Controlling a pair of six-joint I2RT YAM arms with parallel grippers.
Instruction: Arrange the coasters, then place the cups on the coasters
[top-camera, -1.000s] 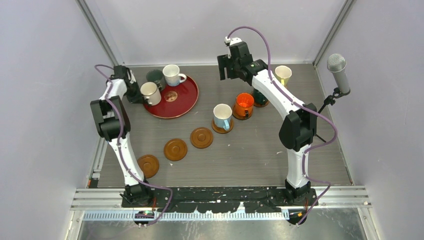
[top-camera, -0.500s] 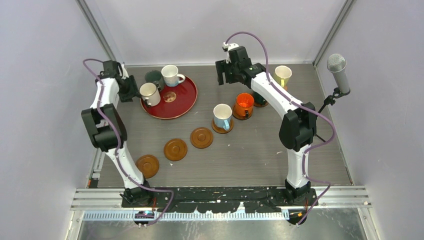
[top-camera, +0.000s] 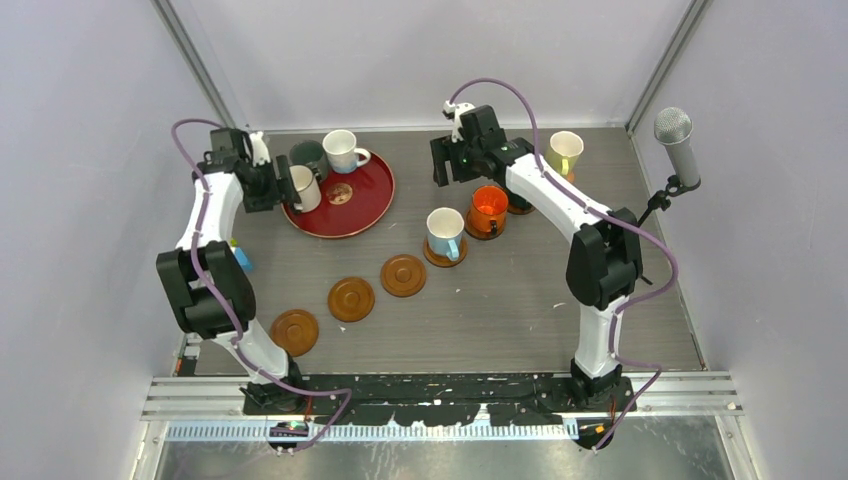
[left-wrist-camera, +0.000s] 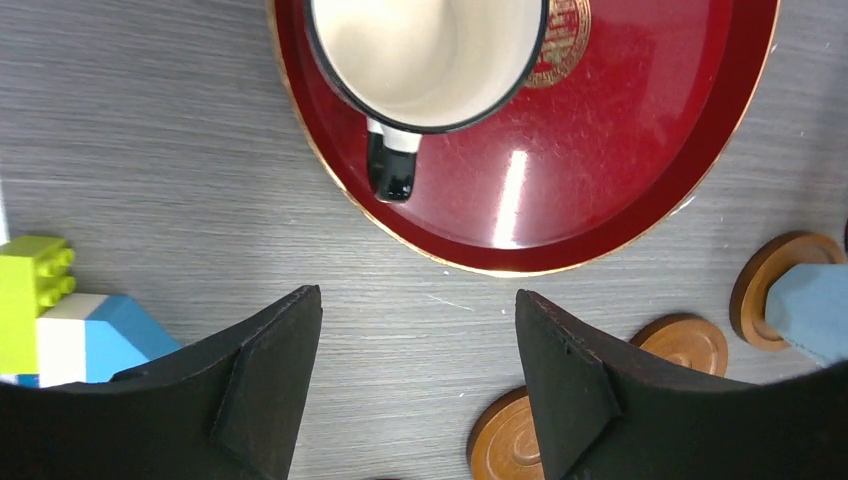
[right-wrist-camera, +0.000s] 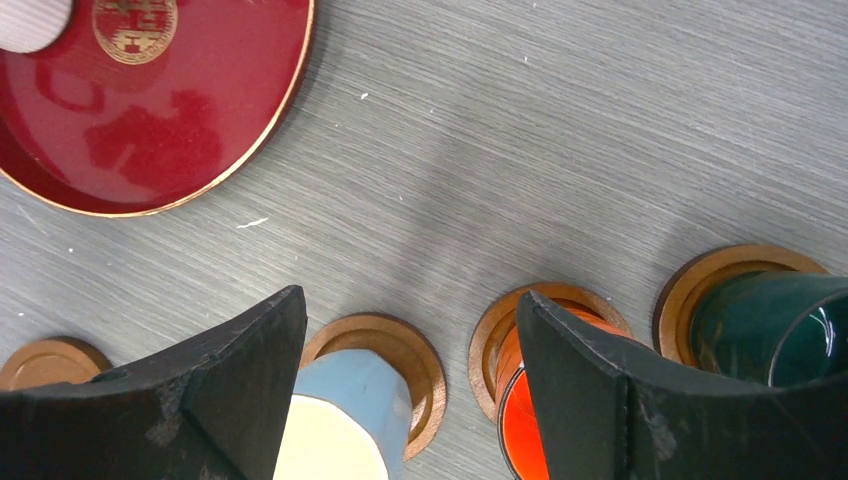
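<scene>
My left gripper hangs open over bare table just left of the red tray. A white cup stands on the tray's left edge, its dark handle toward the jaws and apart from them. Another white cup and a dark grey-green cup stand at the tray's back. My right gripper is open and empty above the light blue cup and orange cup, each on a coaster. The dark teal cup also stands on a coaster. Three bare coasters run diagonally.
A pale yellow cup stands at the back right. Toy bricks lie by the left wall. A microphone stands on the right. Grey walls enclose the table on three sides.
My left gripper has opened beside the white cup on the tray, and the left elbow has swung out toward the near left. The right gripper has drifted slightly nearer the cups.
</scene>
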